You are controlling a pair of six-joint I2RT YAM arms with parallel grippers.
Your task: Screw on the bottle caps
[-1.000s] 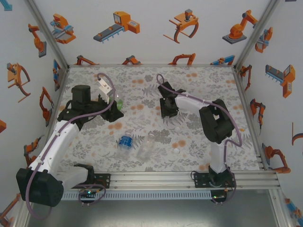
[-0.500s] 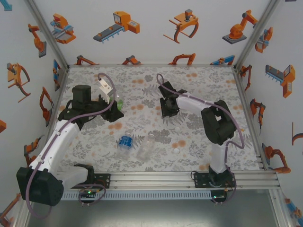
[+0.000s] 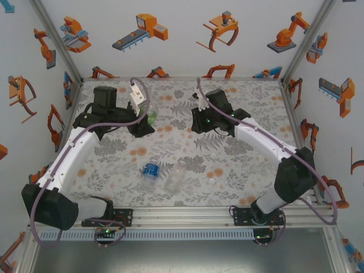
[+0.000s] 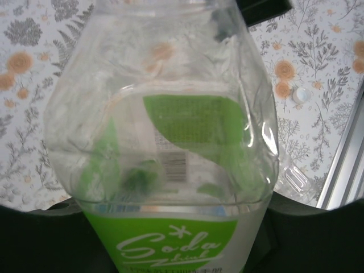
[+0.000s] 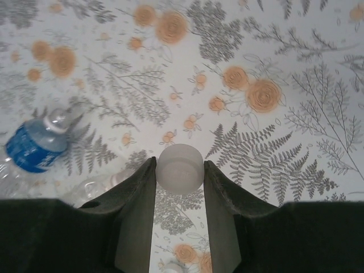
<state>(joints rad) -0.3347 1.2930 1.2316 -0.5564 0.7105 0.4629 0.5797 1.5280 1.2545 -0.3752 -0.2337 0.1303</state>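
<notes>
White cap pinched, green bottle lifted: I'm at the bring-together step.
My left fingers are clamped on the green bottle, held above the desk's far left. My right fingers are closed on one cap nearby. Next, I judge, the cap must meet the neck squarely, then turn. Three bottles: the blue bottle and clear bottle lie near the front. Three caps, two loose.

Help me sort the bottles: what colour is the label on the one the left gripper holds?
Green label, white lettering; left wrist view.
</notes>
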